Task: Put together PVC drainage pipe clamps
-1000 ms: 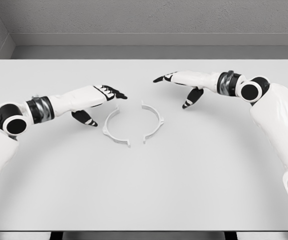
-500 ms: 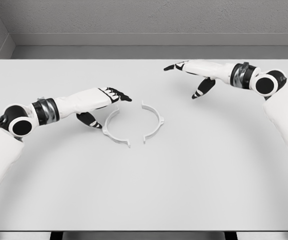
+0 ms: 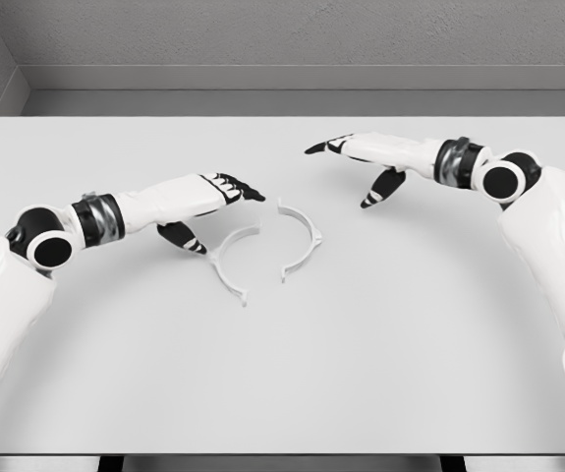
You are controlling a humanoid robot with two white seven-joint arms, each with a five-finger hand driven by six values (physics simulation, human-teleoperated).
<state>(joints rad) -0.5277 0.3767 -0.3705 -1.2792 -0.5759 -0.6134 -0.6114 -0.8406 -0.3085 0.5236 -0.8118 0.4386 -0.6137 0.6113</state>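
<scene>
Left hand (image 3: 198,197) low over the desk (image 3: 292,364), palm down, fingers (image 3: 248,193) stretched forward and loosely spread, thumb (image 3: 184,237) hanging down toward the surface. Holding nothing. Thumb tip right beside the outer curve of the left clamp half (image 3: 231,264); cannot tell whether touching. Fingertips above the upper end of that half, no grip on it.

Right hand (image 3: 361,157) farther back on the desk, palm down, fingers (image 3: 316,148) extended to the picture's left, relaxed and slightly apart, thumb (image 3: 377,189) pointing down. Empty, nothing touched. Well apart from both clamp halves.

Left clamp half lying flat near desk center, thin white arc, open side facing right, tilted so its lower end points down toward the front. Right clamp half (image 3: 304,241) just beside it, also flat, open side facing left. Upper ends near each other with a gap between, lower ends farther apart; halves not joined.

Wide bare desk surface in front of the halves, toward the near edge, and to both sides. Back edge of the desk behind the right hand, grey wall (image 3: 282,39) beyond. Left forearm crossing the left part of the desk, right forearm coming in from the right edge; space between the two hands open above the halves.
</scene>
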